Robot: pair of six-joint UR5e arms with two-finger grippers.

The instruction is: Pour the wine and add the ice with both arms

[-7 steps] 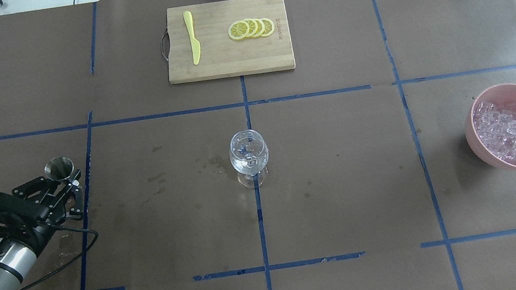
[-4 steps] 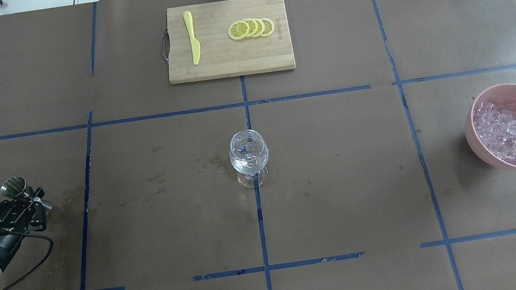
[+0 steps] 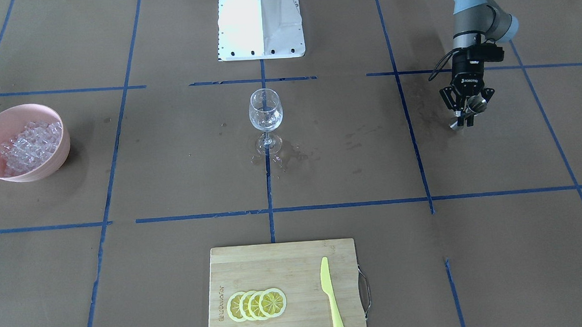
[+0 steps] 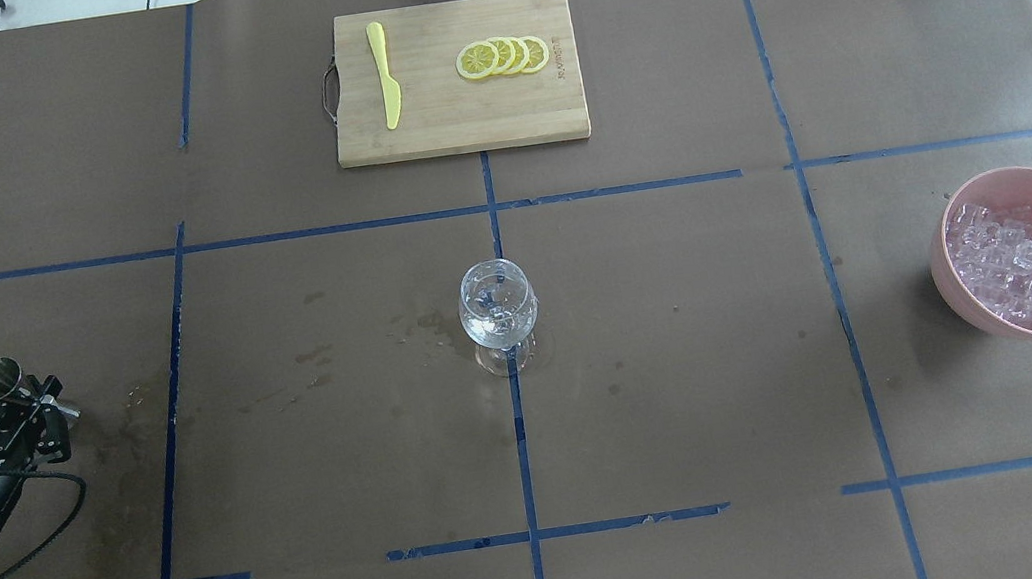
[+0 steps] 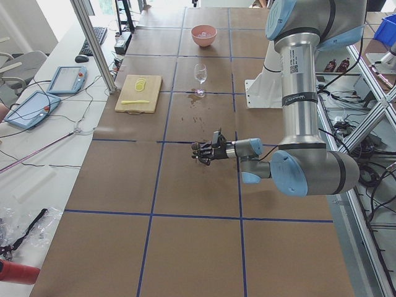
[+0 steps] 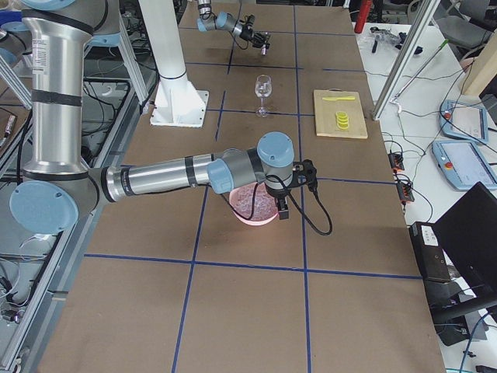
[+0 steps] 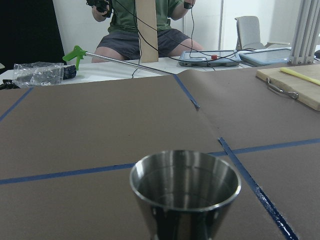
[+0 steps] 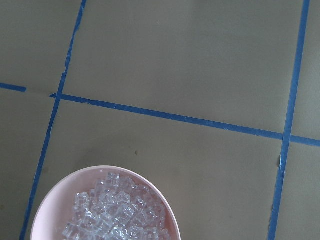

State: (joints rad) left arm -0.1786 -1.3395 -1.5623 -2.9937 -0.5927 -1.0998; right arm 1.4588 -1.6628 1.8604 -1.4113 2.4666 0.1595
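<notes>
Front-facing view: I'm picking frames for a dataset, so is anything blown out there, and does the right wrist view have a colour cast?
Exterior front-facing: the white pedestal base is overexposed, nearly featureless, while the wine glass stays readable. Right wrist-mounted: the brown table paper looks greenish, and the pink bowl of ice is cut off by the lower edge.

Wine glass (image 3: pixel 266 116) stands upright near tabletop (image 3: pixel 174 178) centre. Pink bowl (image 3: pixel 60 153) of ice (image 3: pixel 27 145): 9 o'clock. Cutting board (image 3: pixel 285 262) with lemon slices (image 3: pixel 256 305) and yellow knife (image 3: pixel 332 299): 6 o'clock. Left end effector (image 3: pixel 467 115), 2 o'clock, grips a metal cup (image 3: pixel 476 104).
</notes>
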